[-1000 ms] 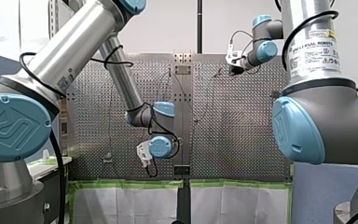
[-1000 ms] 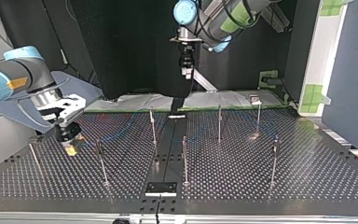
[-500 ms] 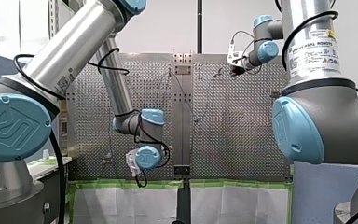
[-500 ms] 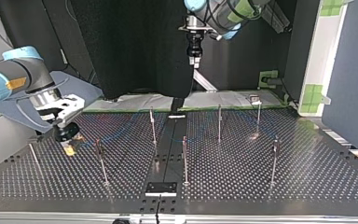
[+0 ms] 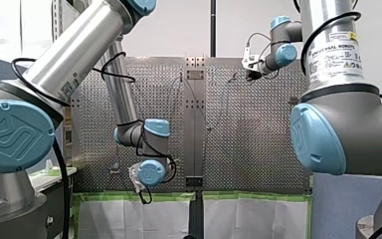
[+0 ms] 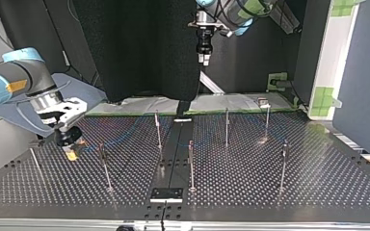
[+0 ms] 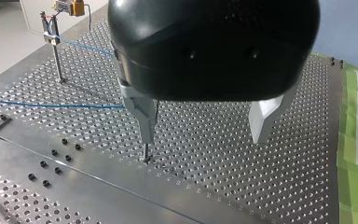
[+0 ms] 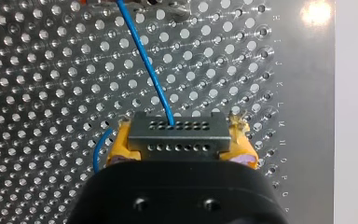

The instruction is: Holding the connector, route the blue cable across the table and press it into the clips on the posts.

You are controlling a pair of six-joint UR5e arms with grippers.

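Connector (image 8: 178,135) clamped in right pincer (image 6: 70,146), low over surface (image 6: 270,183) at top view's left; blue cable (image 8: 143,58) trails toward nearby post (image 7: 56,60). Left pincer (image 7: 205,123) wide apart, empty. Likely risk: overtension drags connector loose, or cable skips clip.

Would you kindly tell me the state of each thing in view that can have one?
left gripper, open, holding nothing.
right gripper, shut on the connector.
connector, gripped, blue cable entering it.
blue cable, runs from the connector to a clip on a post.
clip, appears to hold the blue cable.
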